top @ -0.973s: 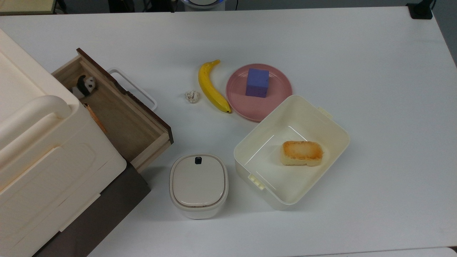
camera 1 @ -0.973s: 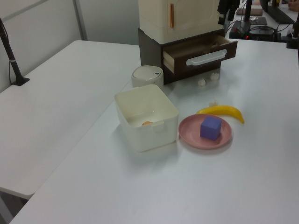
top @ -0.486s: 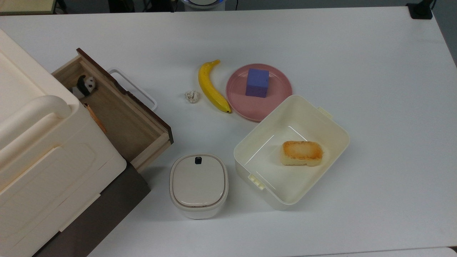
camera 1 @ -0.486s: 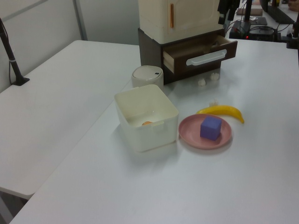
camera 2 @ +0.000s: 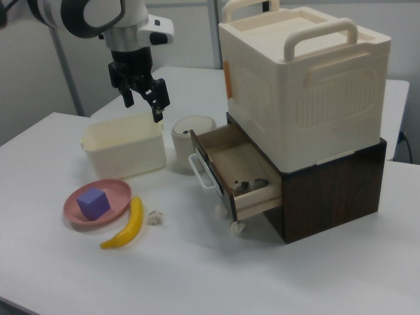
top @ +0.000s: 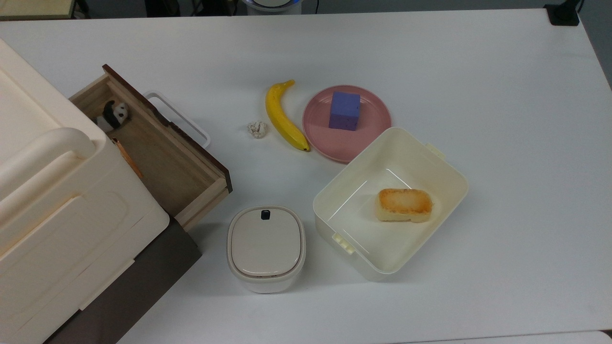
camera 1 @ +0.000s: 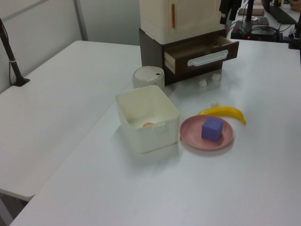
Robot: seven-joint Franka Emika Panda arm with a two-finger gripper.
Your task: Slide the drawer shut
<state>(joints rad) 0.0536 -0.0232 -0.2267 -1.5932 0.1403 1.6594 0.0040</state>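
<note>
The drawer (top: 162, 157) stands pulled out of the dark brown cabinet (camera 2: 328, 190), light wood inside, with a dark front panel and a white loop handle (top: 178, 118). It also shows in the left view (camera 1: 201, 53) and the right view (camera 2: 231, 169). A small panda toy (top: 114, 114) lies in its back corner. My gripper (camera 2: 143, 104) hangs open and holds nothing, high above the table, nearer the right camera than the cream open box (camera 2: 123, 146), well off to the right view's left of the drawer.
A large cream crate (camera 2: 302, 85) sits on the cabinet. In front of the drawer stand a lidded beige bin (top: 266, 247), the cream box (top: 334, 191) holding a bread piece (top: 404, 204), a pink plate (top: 325, 138) with a blue cube (top: 344, 111), a banana (top: 284, 117) and a paper ball (top: 257, 129).
</note>
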